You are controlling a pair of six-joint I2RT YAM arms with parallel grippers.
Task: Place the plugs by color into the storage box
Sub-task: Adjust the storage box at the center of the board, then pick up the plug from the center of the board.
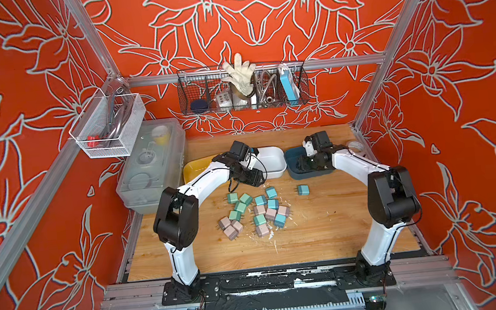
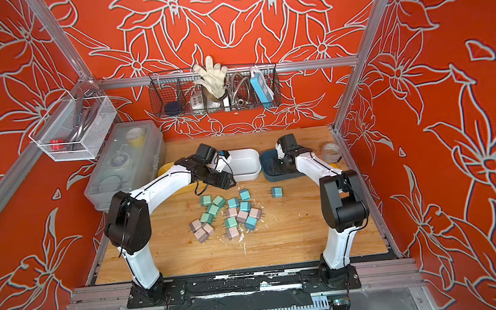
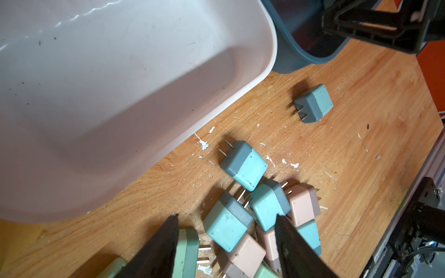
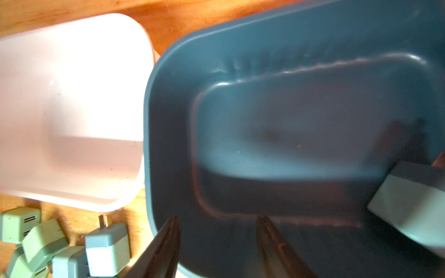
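Plugs (image 1: pixel 255 213) lie heaped at the centre of the bench (image 1: pixel 324 241), with one light blue plug (image 1: pixel 303 190) apart to the right. Left fingers (image 3: pixel 159 250) hover over the heap's far edge, moderately parted and gripping nothing; a blue plug (image 3: pixel 227 223) lies beneath the gap. Right fingers (image 4: pixel 161 248) stand over the blue box (image 4: pixel 168 96), about half open and empty. One pale plug (image 4: pixel 414 207) lies inside the box, beside them.
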